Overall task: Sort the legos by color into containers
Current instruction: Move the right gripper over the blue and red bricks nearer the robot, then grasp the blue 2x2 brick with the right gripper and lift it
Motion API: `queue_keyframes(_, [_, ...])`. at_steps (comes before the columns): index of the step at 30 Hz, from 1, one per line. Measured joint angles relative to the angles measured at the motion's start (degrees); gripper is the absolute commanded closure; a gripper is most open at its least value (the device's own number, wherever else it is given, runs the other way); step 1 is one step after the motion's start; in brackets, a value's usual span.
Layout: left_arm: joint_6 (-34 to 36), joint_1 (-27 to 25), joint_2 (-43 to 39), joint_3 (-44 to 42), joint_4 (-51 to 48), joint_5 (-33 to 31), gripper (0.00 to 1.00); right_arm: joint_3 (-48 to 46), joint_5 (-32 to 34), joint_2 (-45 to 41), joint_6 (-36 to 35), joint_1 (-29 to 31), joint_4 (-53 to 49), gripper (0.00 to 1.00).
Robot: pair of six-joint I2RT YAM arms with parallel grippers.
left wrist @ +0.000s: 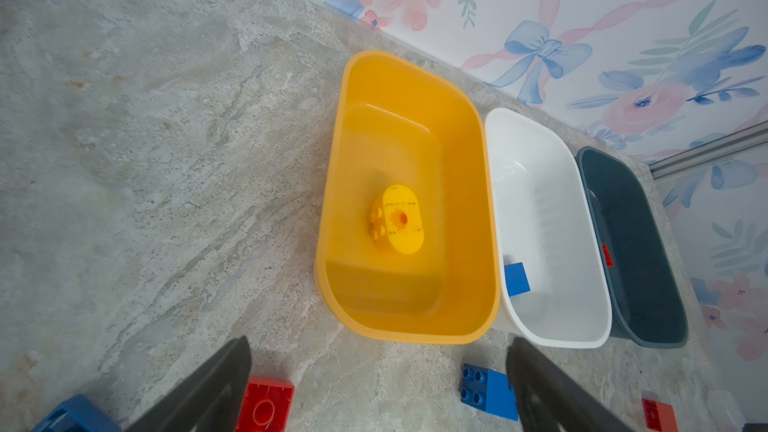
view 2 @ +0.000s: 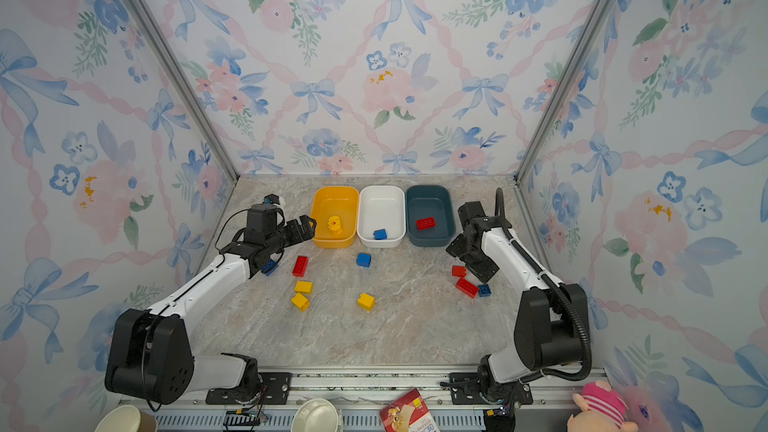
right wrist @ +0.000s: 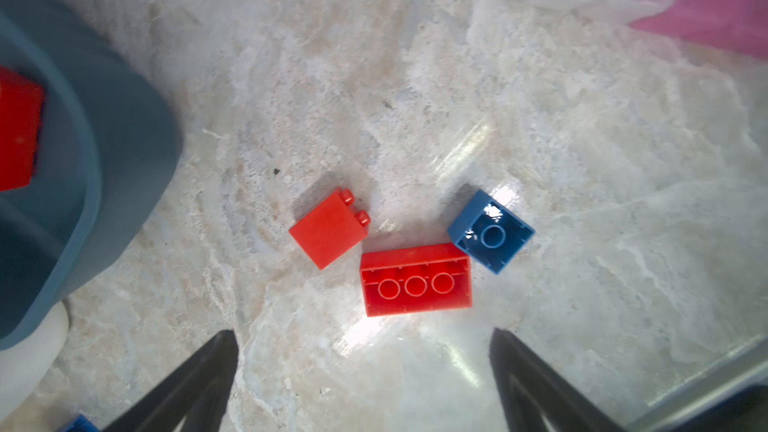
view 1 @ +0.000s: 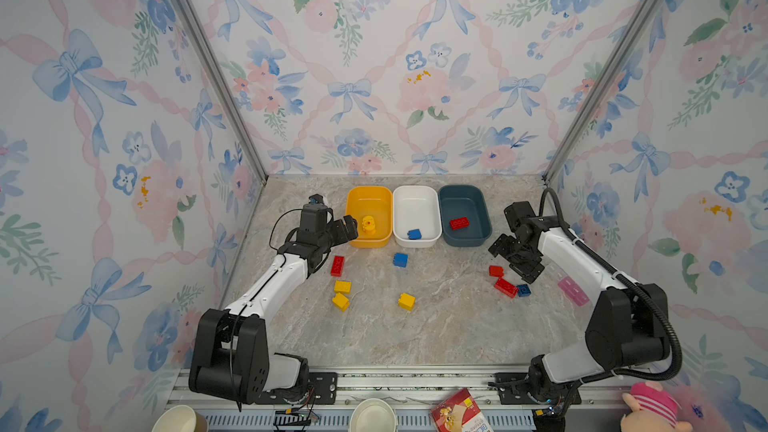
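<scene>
Plainly, the likeliest trouble is found at the lower centre of the right wrist view. The right gripper point(right wrist: 361, 336) is held above the table point(view 1: 436, 326) with its fingers spread wide and nothing between them. Just ahead of it a tight cluster is seen: a red oblong brick point(right wrist: 415, 280) lying hollow side up, a blue brick point(right wrist: 490, 232) at its corner, possibly touching, and a red square brick point(right wrist: 328, 228) tipped on its side. If the jaws are closed on the oblong, the blue brick could be dragged or pinched along and dropped among the reds.

A second blue brick point(view 2: 269, 266), half hidden under the left forearm, could be swept aside or missed. The left gripper point(left wrist: 378, 344) is likewise spread and empty, just before the yellow tub point(view 1: 370, 197). A colour slip is also invited, since red is kept in the teal tub point(view 1: 465, 201) and blue in the white tub point(view 1: 415, 205).

Nine legos point(view 1: 407, 301) are counted loose on the table: three yellow, three red, three blue. Farther back, at centre frame, three tubs are lined up with one brick in each: yellow, blue, red.
</scene>
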Motion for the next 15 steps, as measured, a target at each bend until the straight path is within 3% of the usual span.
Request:
queue_keyframes(4, [0.0, 0.2, 0.2, 0.2, 0.0, 0.2, 0.02, -1.1, -1.4, 0.1, 2.9, -4.8, -1.6, 0.00])
queue_keyframes(15, [0.0, 0.5, 0.2, 0.2, 0.0, 0.2, 0.02, -6.3, -3.6, 1.4, 5.2, -9.0, -0.7, 0.15])
